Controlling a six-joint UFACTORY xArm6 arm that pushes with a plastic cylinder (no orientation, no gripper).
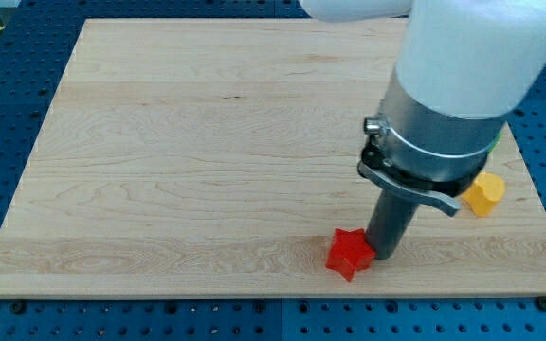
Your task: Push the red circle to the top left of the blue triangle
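No red circle or blue triangle shows in the camera view; the large white and grey arm covers much of the board's right side. My tip [384, 257] rests on the board near the view's bottom edge. It touches, or nearly touches, the right side of a red star-shaped block [349, 254].
A yellow block [486, 192] lies near the board's right edge, to the right of the arm. A sliver of green [497, 140] peeks out behind the arm above it. The wooden board [207, 152] lies on a blue perforated table.
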